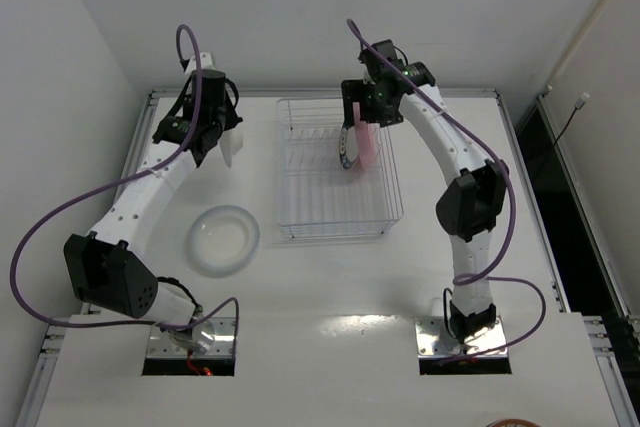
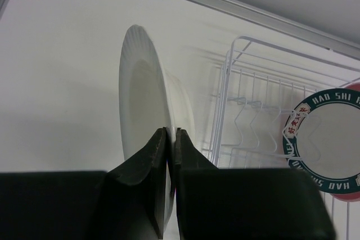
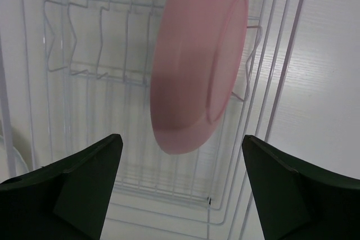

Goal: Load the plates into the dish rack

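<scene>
My left gripper is shut on the rim of a white plate and holds it on edge above the table, left of the white wire dish rack. In the left wrist view my gripper pinches the rim, with the rack to its right. The pink plate and the teal-rimmed white plate stand upright in the rack. My right gripper is open just above the pink plate, not touching it. A clear plate lies flat on the table.
The rack's front rows of prongs hold nothing. The teal-rimmed plate faces the left wrist camera. The table's raised metal edge runs behind the rack, with walls close on both sides.
</scene>
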Action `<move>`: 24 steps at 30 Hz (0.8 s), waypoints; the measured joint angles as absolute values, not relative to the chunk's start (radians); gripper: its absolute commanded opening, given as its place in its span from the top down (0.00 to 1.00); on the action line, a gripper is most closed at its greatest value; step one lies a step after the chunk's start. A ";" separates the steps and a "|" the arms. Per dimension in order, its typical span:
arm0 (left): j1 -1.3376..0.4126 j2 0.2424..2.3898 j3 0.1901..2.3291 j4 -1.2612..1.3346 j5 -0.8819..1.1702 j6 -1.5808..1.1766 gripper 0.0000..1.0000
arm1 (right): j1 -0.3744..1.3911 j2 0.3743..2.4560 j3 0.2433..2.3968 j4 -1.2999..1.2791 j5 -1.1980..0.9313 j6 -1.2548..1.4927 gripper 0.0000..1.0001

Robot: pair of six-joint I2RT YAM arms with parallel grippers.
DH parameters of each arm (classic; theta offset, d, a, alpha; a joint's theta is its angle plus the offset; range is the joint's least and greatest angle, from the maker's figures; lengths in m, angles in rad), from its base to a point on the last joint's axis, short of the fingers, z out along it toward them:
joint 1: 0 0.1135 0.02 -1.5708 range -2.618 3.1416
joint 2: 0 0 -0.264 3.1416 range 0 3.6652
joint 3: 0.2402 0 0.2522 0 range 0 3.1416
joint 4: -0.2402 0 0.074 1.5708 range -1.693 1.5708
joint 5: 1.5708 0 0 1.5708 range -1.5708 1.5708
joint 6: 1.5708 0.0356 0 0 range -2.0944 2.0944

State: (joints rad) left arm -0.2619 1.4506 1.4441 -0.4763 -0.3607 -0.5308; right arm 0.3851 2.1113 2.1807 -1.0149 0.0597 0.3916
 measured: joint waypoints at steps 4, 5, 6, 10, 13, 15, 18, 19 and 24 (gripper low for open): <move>-0.262 1.451 1.438 -0.477 -0.354 -0.530 1.00 | 0.386 2.154 2.187 -1.015 0.102 0.392 0.14; -0.262 1.451 1.438 -0.477 -0.351 -0.530 1.00 | 0.385 2.164 2.187 -1.017 0.115 0.392 0.14; -0.262 1.451 1.438 -0.476 -0.350 -0.530 1.00 | 0.384 2.174 2.187 -1.022 0.129 0.392 0.14; -0.262 1.449 1.438 -0.469 -0.339 -0.528 1.00 | 0.369 2.186 2.187 -1.039 0.183 0.393 0.14; -0.262 1.449 1.439 -0.458 -0.326 -0.528 1.00 | 0.344 2.185 2.187 -1.046 0.214 0.399 0.14; -0.262 1.449 1.444 -0.457 -0.313 -0.528 1.00 | 0.323 2.185 2.187 -1.052 0.207 0.417 0.14; -0.262 1.451 1.471 -0.456 -0.287 -0.532 1.00 | 0.303 2.183 2.187 -1.059 0.207 0.429 0.14; -0.262 1.454 1.482 -0.452 -0.278 -0.534 1.00 | 0.295 2.182 2.187 -1.061 0.205 0.430 0.14; -0.274 1.502 1.567 -0.398 -0.219 -0.551 1.00 | 0.250 2.144 2.167 -1.044 0.134 0.441 0.14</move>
State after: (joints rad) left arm -0.2745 1.5017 1.5673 -0.3977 -0.2188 -0.5510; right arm 0.2504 2.1441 2.1674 -1.0443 0.1337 0.4412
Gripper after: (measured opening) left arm 0.036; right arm 0.860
